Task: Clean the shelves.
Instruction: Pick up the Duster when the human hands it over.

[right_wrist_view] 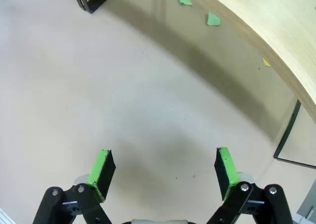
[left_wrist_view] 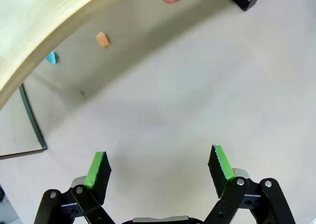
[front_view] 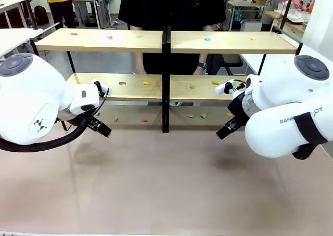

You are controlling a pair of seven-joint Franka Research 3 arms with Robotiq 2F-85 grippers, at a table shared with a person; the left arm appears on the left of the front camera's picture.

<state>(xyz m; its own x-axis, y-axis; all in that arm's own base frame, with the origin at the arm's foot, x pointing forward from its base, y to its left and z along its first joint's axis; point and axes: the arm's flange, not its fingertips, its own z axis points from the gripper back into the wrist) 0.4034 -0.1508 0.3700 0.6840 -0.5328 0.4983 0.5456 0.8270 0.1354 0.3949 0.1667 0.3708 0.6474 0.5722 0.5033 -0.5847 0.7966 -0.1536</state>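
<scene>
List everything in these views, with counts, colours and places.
shelves: one two-unit rack, light wood on a black frame, far side of the table
top-board scraps: about six, red, pink, green, blue, yellow, spread along the top boards
lower-board scraps: about four, red, orange, yellow, on the lower boards
under-rack scraps: several, blue, red, green, yellow, on the table beneath the rack
table: one, pale beige, under everything
person: one, dark top, standing behind the shelves
left gripper: one, black with green pads, open above bare table
right gripper: one, black with green pads, open above bare table
</scene>
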